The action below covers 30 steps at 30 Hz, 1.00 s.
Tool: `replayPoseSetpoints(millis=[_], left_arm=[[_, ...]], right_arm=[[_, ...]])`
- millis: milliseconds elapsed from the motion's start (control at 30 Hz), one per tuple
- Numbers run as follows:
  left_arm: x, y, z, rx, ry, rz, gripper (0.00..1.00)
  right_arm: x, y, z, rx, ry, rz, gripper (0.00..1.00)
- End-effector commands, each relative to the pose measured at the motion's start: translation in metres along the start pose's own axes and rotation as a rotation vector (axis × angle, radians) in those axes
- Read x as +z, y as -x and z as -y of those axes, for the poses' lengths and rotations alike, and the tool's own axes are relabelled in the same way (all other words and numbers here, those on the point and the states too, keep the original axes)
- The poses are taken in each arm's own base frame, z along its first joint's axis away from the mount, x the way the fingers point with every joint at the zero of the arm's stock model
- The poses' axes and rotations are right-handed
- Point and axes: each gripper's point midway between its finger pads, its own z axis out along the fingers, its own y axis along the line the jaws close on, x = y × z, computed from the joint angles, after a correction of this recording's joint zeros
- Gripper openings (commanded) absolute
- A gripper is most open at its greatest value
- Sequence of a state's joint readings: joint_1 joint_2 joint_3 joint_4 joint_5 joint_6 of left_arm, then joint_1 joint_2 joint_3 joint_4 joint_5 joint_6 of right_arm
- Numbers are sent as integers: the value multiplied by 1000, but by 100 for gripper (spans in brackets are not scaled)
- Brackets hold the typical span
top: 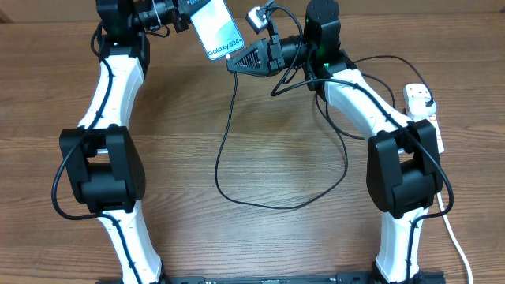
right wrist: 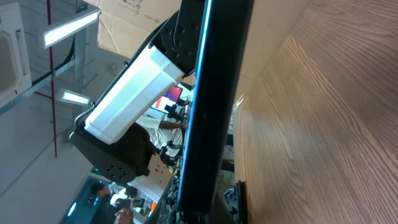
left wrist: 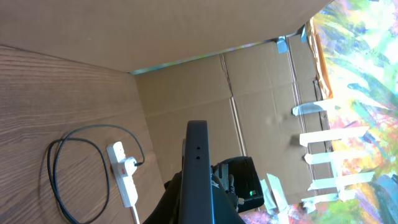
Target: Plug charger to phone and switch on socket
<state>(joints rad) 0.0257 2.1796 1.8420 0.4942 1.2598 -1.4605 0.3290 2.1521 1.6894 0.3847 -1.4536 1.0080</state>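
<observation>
Overhead: phone held up at far edge, cable end at right gripper tip

Overhead shows you the phone (top: 215,30) near the far edge of the table (top: 276,118), screen lit and facing up. It is tilted, with the end bearing dark text pointing toward the right arm. Your left gripper (top: 183,20) is clamped on the phone's far-left end. In the left wrist view the phone appears edge-on as a dark slab rising through the middle of the frame.

The right gripper (top: 237,63) points left, its tip just beside the phone's text end. The charger (top: 223,150) meets that tip with its upper end. The jaws are closed. The right wrist view gives only the phone's dark edge up close, with the white left arm behind it.

From the tip the black cable drops toward you, loops wide across the wood, and climbs back under the right arm toward the socket (top: 420,101).

The socket lies at the right edge of the table, partly hidden by the right arm. Its white cord (top: 454,237) trails toward the near edge. In the left wrist view the cable's black end meets the strip beside a red mark.
</observation>
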Motion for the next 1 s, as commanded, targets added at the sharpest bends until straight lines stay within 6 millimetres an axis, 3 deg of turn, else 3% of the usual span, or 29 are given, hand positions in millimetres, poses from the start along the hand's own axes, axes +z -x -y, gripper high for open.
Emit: replayPoseSetpoints(millis=[0, 967], left_arm=[[7, -6, 9, 20, -14, -33, 4], [7, -7, 9, 10, -14, -39, 4]], right_arm=[[1, 13, -3, -22, -17, 42, 4], [-13, 19, -2, -38, -28, 68, 4]])
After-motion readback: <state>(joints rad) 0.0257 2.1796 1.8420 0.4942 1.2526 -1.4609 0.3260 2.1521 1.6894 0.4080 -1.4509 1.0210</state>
